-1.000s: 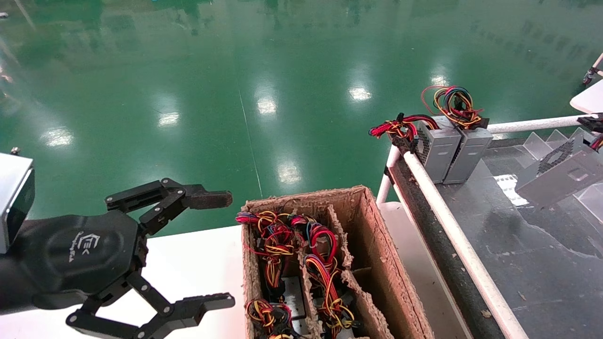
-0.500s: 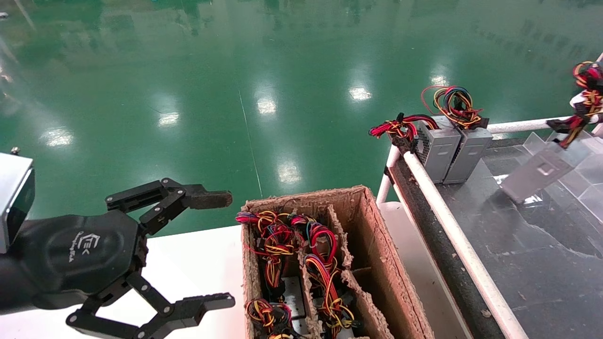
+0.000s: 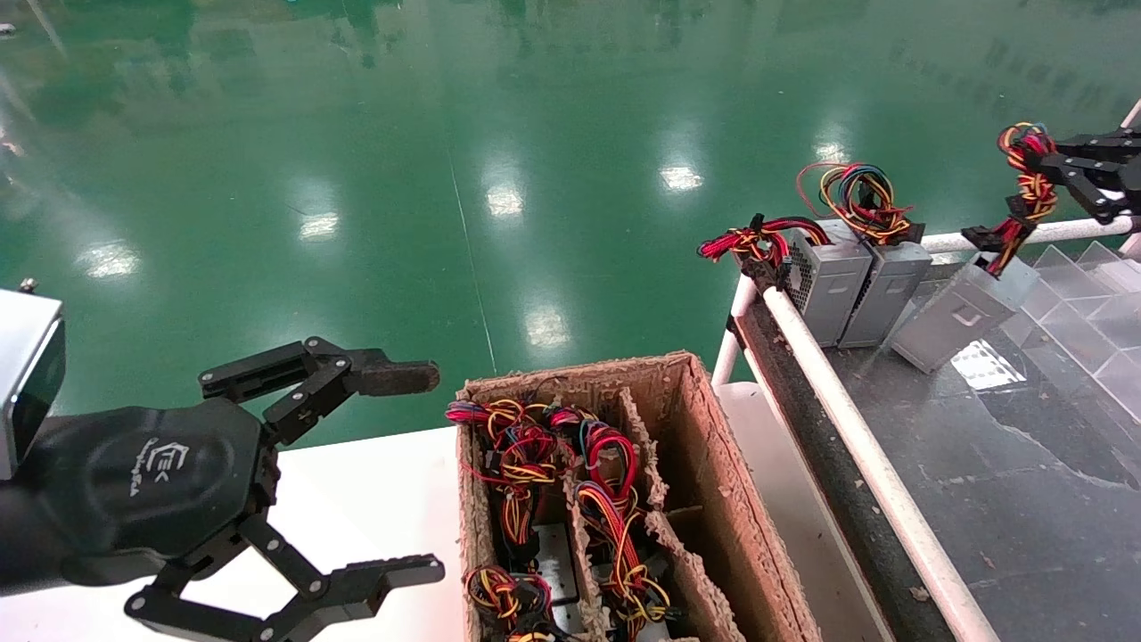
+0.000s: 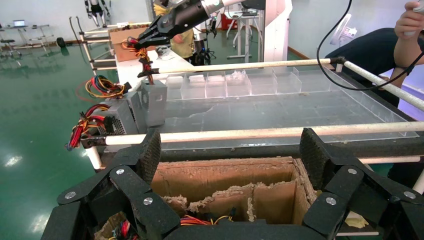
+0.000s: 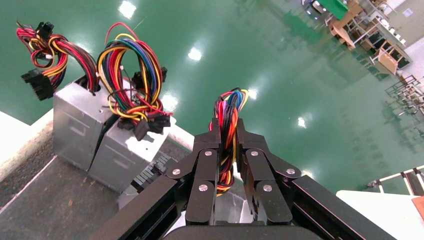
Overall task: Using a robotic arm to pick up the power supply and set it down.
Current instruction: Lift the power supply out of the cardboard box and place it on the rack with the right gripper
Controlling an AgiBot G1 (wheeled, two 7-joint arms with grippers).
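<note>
Two claws: right claw at the far right edge, fingers clamped on the wire bundle; left claw parked low left, fingers spread wide.
Power supply: hangs tilted below the right claw by its wires, lower end at the dark tabletop, just beside two upright units.
Hidden: right arm cut off by the edge; cardboard box contents partly out of sight.

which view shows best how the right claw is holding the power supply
The right wrist view: the right claw is shut on the wire bundle, not the case. The head view shows the power supply hanging from it over the dark tabletop; the left wrist view shows the same, far off.
</note>
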